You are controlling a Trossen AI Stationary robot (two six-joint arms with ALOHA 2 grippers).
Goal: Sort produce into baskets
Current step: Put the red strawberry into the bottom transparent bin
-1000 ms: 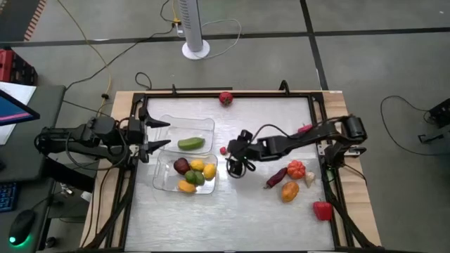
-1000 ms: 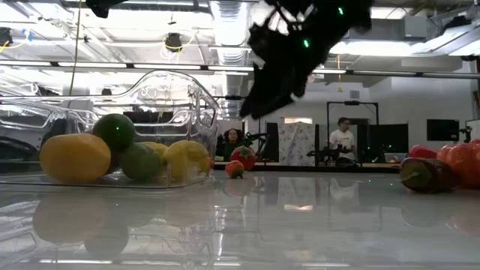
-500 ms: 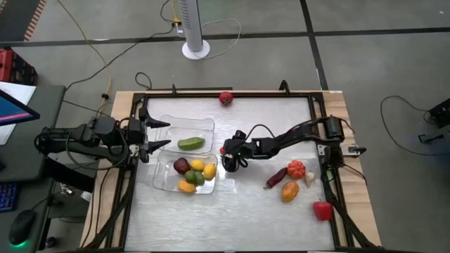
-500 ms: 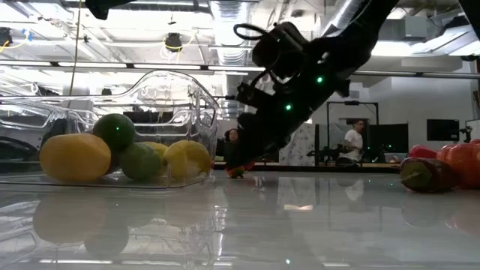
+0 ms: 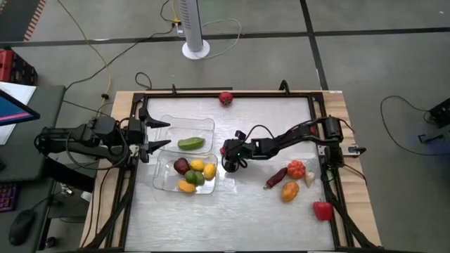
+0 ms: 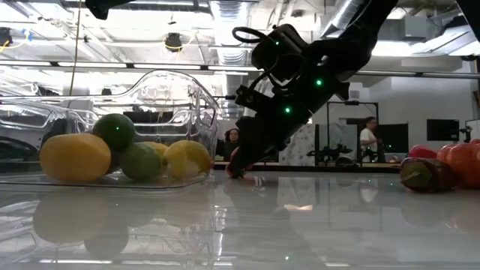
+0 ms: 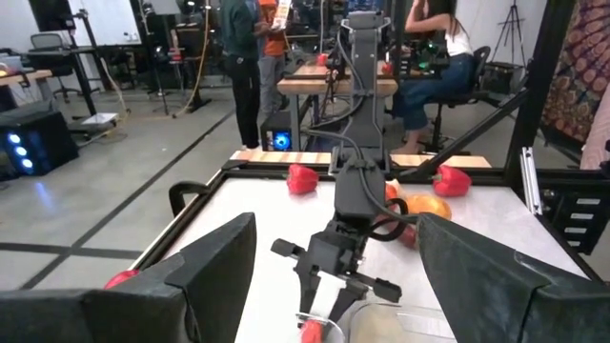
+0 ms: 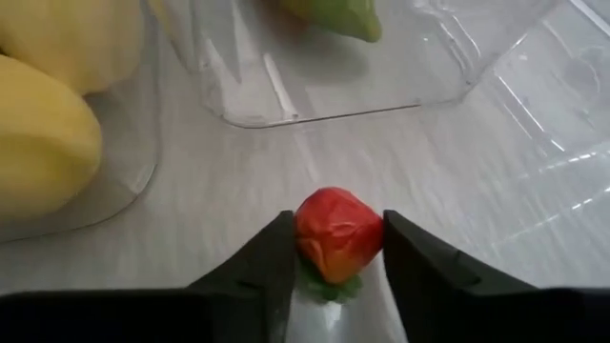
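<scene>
Step in hand: the right gripper [image 8: 335, 252] is down at the table between the two baskets and the loose produce, its fingers [image 8: 255, 272] set either side of a small red strawberry [image 8: 337, 233].
Right fingers: closed in on the strawberry from both sides, touching or very nearly so; the berry seems to sit on the table, not yet lifted.
Doing it well: I judge the berry is centred between the fingers, so the grip should close squarely and lift straight up before travelling, to clear the basket rims just beside it.
Risk: the berry is small and rounded, so it could squirt out of a light or off-centre pinch.
Left arm: it waits at the table's left edge; the left gripper [image 5: 156, 134] has its fingers spread wide, holding nothing.
Far basket [image 5: 169, 123]: holds one green piece [image 5: 190, 143], otherwise bare.
Near basket [image 5: 159, 179]: holds a dark purple piece [image 5: 181, 166], yellow pieces [image 5: 197, 166], two green ones [image 5: 195, 178] and an orange-yellow one [image 5: 186, 187].
Loose produce: a cluster of red, orange, dark and whitish pieces [image 5: 296, 169] lies near the right edge, and a red piece [image 5: 226, 98] sits alone at the far edge.
Progress: well under way, with several pieces left to sort.
</scene>
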